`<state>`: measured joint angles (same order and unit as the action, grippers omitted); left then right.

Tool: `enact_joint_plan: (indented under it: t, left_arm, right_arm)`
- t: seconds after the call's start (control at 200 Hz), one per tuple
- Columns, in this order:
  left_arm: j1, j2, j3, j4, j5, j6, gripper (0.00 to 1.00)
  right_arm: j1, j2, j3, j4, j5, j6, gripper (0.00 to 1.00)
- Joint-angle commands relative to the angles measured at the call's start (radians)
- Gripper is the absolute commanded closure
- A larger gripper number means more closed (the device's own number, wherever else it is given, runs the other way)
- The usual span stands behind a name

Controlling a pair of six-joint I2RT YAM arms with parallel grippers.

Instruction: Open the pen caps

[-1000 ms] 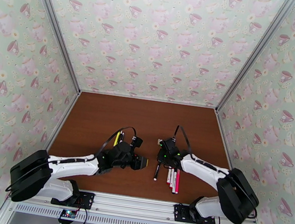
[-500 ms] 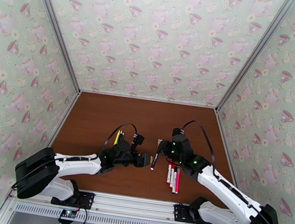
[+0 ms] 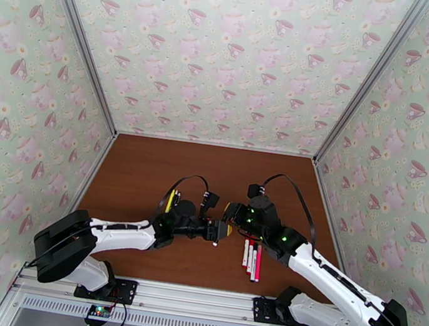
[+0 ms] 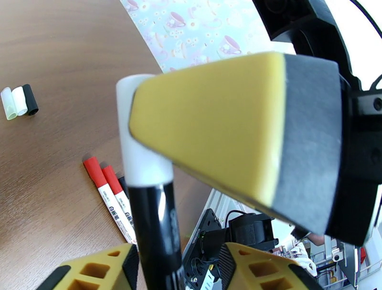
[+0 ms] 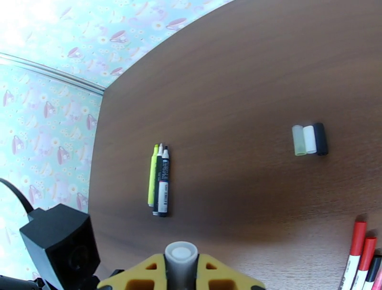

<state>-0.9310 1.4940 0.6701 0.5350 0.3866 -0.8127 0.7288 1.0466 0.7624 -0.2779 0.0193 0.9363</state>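
Right gripper (image 5: 181, 271) clenched on the white cap (image 4: 139, 148) of a black-barrelled pen (image 4: 155, 224), held up off the table (image 5: 238, 71) between the two arms, near-centre. Left gripper (image 4: 179, 269) has its jaws either side of the barrel just below the cap. The barrel sits against one finger with a gap showing on the other side, so can't tell if it's actually pinching. Step in hand looks like the pull-apart of this pen, cap not yet off. Loose caps (image 5: 309, 139), yellowish, white and black, lie side by side, touching, on the table. Uncapped pens (image 5: 160, 183), one yellow plus two dark, lie together well apart from them toward the left. Capped pens (image 3: 252, 260) with red and pink ends lie bunched near the right arm. Handling guess: pen is light, rigid plastic, smooth and round, so it can twist or slide in the pads. Cap is short, probably friction-fit, likely pops off suddenly. Best hold: cap across its middle, barrel close to the seam, pull straight along the axis. Bending risks a slip or a flung cap.
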Motion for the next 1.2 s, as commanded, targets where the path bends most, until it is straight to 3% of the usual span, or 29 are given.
enact_joint_plan:
  t: [0.0,0.391,0.806,1.197]
  left_arm:
    - [-0.007,0.017,0.028,-0.011,0.011,0.011,0.55]
    - [-0.016,-0.025,0.027,-0.109,-0.046,0.094,0.88]
    - [-0.014,-0.072,0.001,-0.094,0.097,0.165,0.90]
    - [-0.007,-0.061,0.002,-0.059,0.107,0.121,0.90]
  right_arm:
    - [0.009,-0.018,0.029,0.027,0.025,0.020,0.86]
    - [0.009,-0.021,0.026,-0.002,0.047,0.034,0.82]
    - [-0.087,-0.023,0.021,0.085,-0.228,-0.005,0.62]
    - [-0.103,-0.013,-0.005,0.139,-0.322,-0.018,0.63]
